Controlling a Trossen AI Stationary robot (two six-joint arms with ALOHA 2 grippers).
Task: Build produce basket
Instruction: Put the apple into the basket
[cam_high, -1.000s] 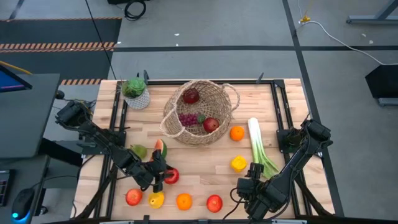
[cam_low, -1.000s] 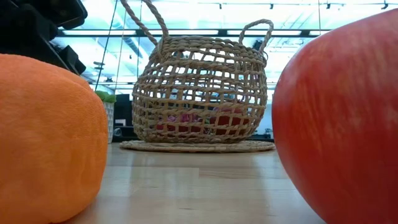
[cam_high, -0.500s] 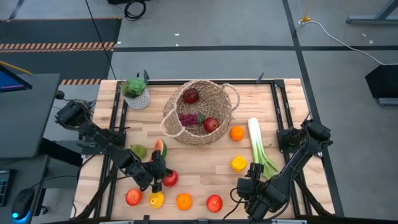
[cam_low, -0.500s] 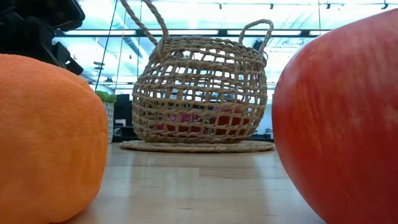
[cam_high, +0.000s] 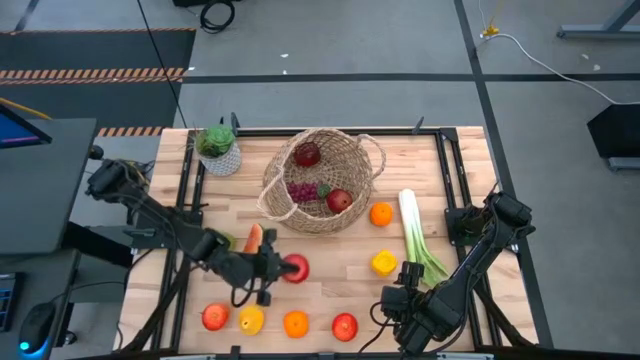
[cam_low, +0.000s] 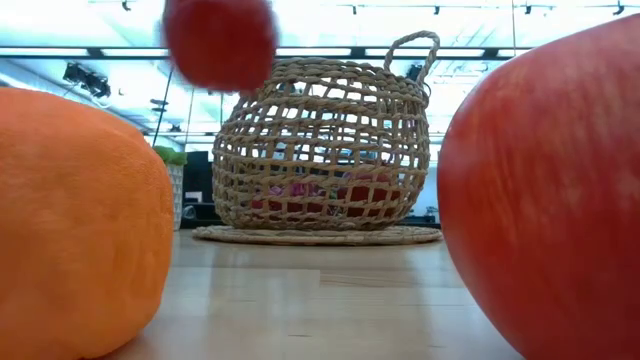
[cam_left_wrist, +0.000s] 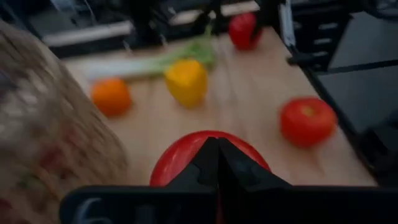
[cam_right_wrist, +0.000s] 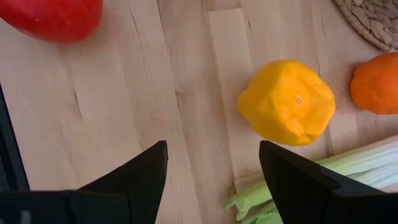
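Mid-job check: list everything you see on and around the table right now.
basket: 1, tan wicker, table's far middle
apples in basket: 2, red
grapes: 1 bunch, purple, in basket
potted plant: 1, green in white pot, left of basket
oranges: 2, one right of basket, one in near row
leek: 1, green-white, right side
yellow fruits: 2, one by leek, one in near row
apples on table: 2, red, near row
watermelon slice: 1, by left arm
pear: 1, green, partly hidden
left gripper: jaws shut on lifted red apple
right gripper: jaws open, near right edge
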